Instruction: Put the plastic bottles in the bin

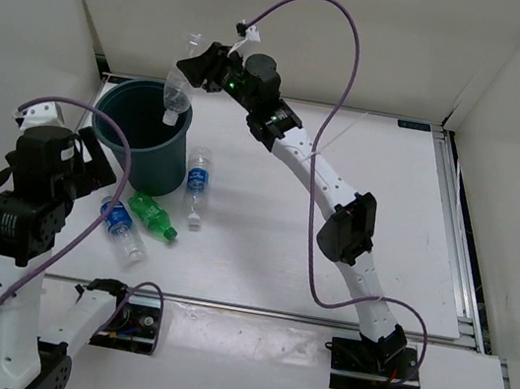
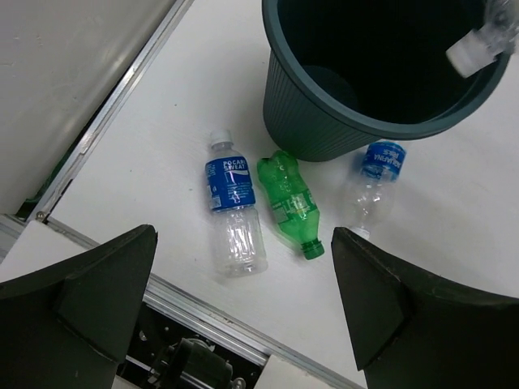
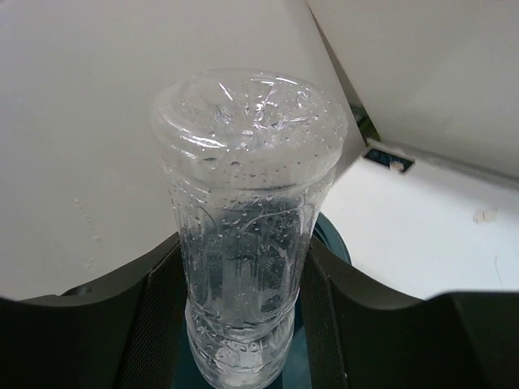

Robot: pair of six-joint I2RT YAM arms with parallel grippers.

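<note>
My right gripper (image 1: 199, 69) is shut on a clear label-less bottle (image 1: 176, 91) and holds it cap down over the far rim of the dark teal bin (image 1: 167, 164). In the right wrist view the bottle (image 3: 243, 235) sits between the fingers (image 3: 158, 316), with the bin (image 3: 334, 241) below. Its white cap (image 2: 473, 50) shows over the bin's rim (image 2: 324, 123). My left gripper (image 2: 243, 316) is open and empty, raised over the table's near left. Three bottles lie by the bin: a blue-labelled one (image 2: 233, 207), a green one (image 2: 290, 203), another blue-labelled one (image 2: 375, 182).
The lying bottles also show in the top view: blue-labelled (image 1: 121, 228), green (image 1: 154, 216), blue-labelled (image 1: 198, 184). White walls close the back and sides. A metal rail (image 2: 203, 312) runs along the table's near edge. A purple cable (image 1: 344, 79) arcs over the right arm.
</note>
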